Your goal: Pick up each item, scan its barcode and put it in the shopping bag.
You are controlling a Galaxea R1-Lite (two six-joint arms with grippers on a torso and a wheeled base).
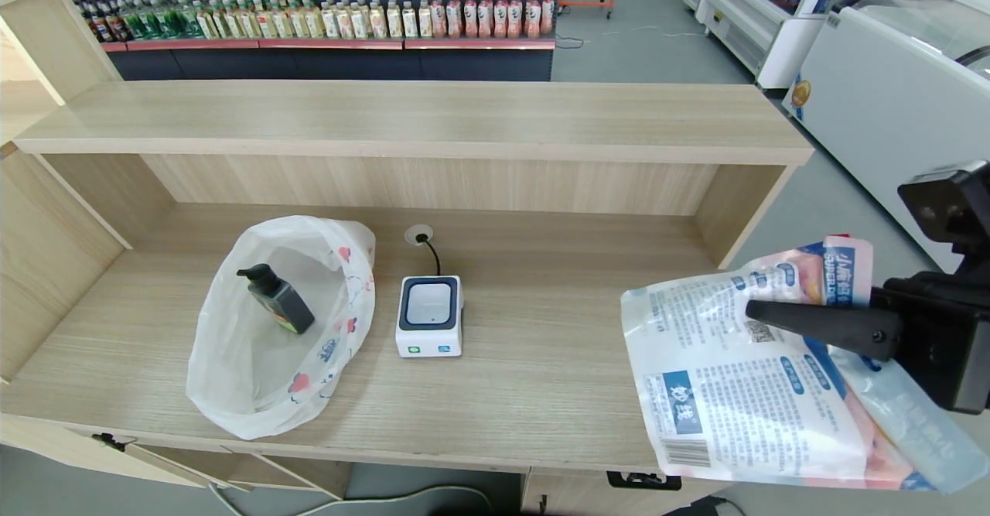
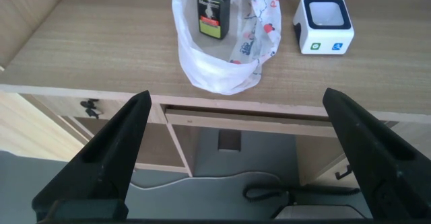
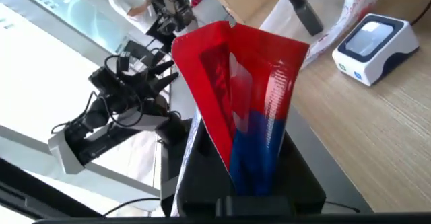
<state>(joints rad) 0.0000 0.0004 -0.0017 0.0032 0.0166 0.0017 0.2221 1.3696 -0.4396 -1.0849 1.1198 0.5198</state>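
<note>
Our right gripper [image 1: 762, 311] is clamped on a large printed packet [image 1: 742, 361], one finger lying across its face. It holds the packet in the air off the right end of the counter [image 1: 541, 377], well apart from the scanner [image 1: 429, 315]. We judge the step in hand to be the scan: the packet is lifted but not yet over the reader.

The barcode [image 1: 685, 452] sits at the packet's lower corner, on the side turned up toward the head camera. The scanner's window also looks upward, so we should carry the packet left over the counter and turn the wrist until the printed side faces down. That barcode corner, not the packet's middle, should go over the window.

The packet looks soft, so we would move slowly, keep it flat and hold it above the scanner rather than touching it, lest a nudge shift the box.

The bag [image 1: 232, 377] lies just beside the scanner on its left, mouth open, with a dark pump bottle [image 1: 280, 300] already inside. Our left gripper [image 2: 236, 99] hangs with its fingers wide apart and nothing between them, in front of and above the counter's edge near the bag, where it could steady the bag's mouth
</note>
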